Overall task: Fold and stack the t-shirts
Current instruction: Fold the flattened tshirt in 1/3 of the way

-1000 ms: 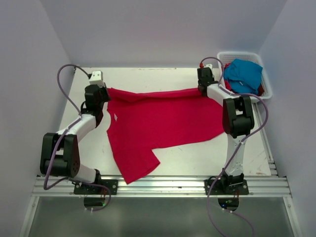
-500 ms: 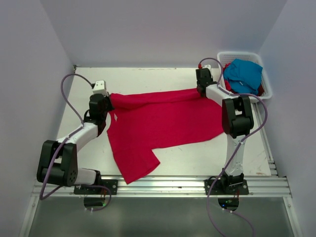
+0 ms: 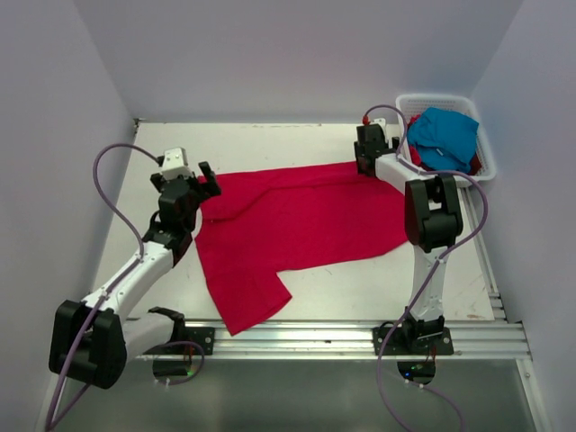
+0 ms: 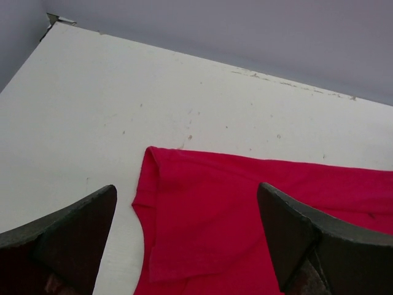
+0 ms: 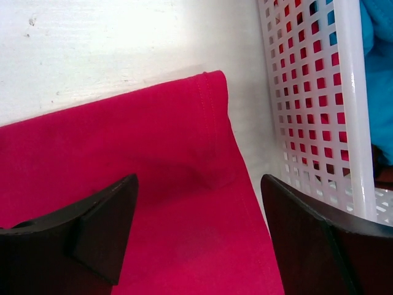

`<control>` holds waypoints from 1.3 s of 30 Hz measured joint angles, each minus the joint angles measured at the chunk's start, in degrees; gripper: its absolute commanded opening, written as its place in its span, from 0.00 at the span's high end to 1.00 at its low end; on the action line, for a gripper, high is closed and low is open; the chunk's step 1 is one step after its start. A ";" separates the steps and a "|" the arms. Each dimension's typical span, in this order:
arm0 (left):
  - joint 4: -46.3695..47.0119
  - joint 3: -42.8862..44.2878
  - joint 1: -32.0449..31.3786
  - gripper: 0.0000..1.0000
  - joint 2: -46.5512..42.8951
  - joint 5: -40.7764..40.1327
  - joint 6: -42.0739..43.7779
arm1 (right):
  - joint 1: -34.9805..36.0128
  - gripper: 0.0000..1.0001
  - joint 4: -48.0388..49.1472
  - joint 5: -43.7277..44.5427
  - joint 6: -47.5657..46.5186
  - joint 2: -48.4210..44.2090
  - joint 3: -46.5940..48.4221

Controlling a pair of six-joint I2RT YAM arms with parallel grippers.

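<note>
On the counter [image 3: 270, 144] we see a crimson t-shirt [image 3: 297, 216] lying flat, its far edge folded over, left fingers [image 4: 67, 233] and right fingers [image 5: 92, 227] spread empty over its far corners, the turquoise t-shirt [image 3: 443, 135] waiting in the basket [image 3: 436, 96].

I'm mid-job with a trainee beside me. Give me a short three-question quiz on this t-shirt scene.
1. True or false: the left claw and the right claw both stand open over the red t-shirt.
2. Where is the turquoise t-shirt? A: under the red one. B: in the white basket. C: in a claw.
3. Which claw is nearer the basket?
Key: 1 true; 2 B; 3 the right claw.
</note>
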 measured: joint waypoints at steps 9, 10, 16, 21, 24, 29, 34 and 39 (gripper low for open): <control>1.84 9.09 0.00 1.00 15.65 0.33 1.20 | 0.09 1.00 -0.02 -5.07 1.22 -1.27 0.02; 2.10 10.01 0.00 1.00 18.21 0.72 1.31 | 0.09 1.00 0.22 -6.12 1.29 -1.27 0.00; 2.91 15.30 0.00 1.00 32.09 3.19 1.14 | 0.11 1.00 0.66 -9.66 2.03 -1.27 0.00; 2.93 16.26 0.13 1.00 38.32 4.48 -0.11 | 0.13 1.00 1.42 -11.41 2.86 -1.27 -1.14; 2.73 16.37 0.17 1.00 40.11 4.31 -1.29 | 0.13 1.00 1.44 -12.24 3.37 -1.25 -2.38; 1.53 18.05 0.26 1.00 42.82 3.32 -3.02 | 0.24 1.00 1.66 -13.22 4.17 -1.27 -3.48; 0.44 20.02 0.83 1.00 45.13 3.10 -3.43 | 0.52 1.00 1.07 -13.60 5.33 -1.36 -4.81; -1.75 22.82 2.86 1.00 46.10 4.33 -3.80 | 1.51 1.00 -0.61 -13.90 6.64 -4.13 -6.47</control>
